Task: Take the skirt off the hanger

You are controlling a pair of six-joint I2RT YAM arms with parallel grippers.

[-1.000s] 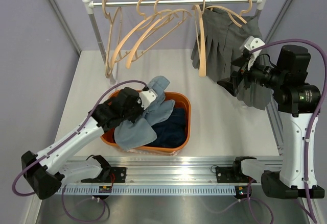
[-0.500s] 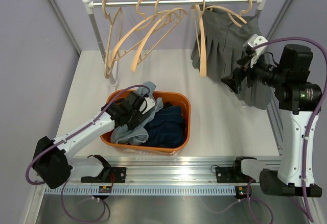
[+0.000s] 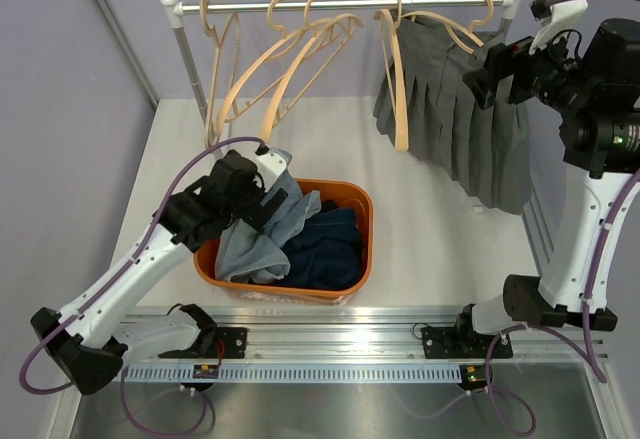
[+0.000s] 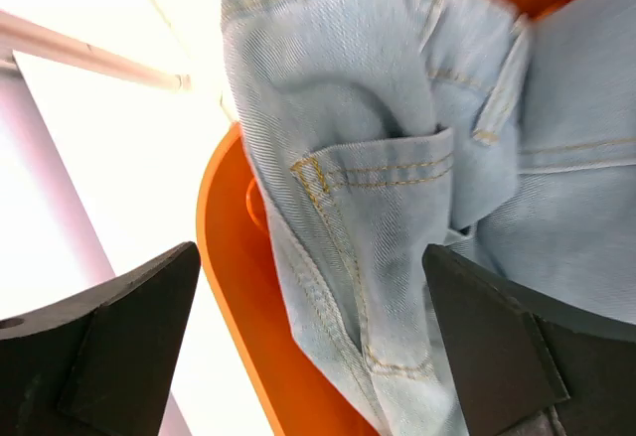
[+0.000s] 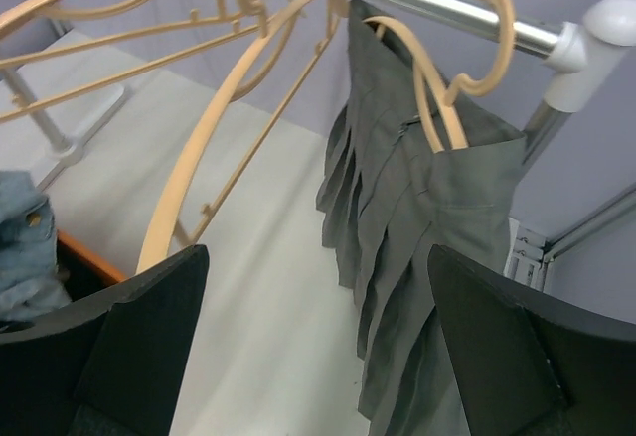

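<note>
No legible text or labels anywhere.

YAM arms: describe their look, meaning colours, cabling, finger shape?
Both alike: white link shells on the left arm and right arm, black joints, bases and wrist housings. A purple cable loops along each. Fingers are matte black and wedge-shaped. No readable markings.

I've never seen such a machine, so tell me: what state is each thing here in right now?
skirt, on its hanger, hanging from the rail
other hangers, bare, on the rail
basket, filled with clothes
denim garment, draped over the basket's rim
left gripper, open, over the denim garment
right gripper, open, empty, facing the skirt
</note>
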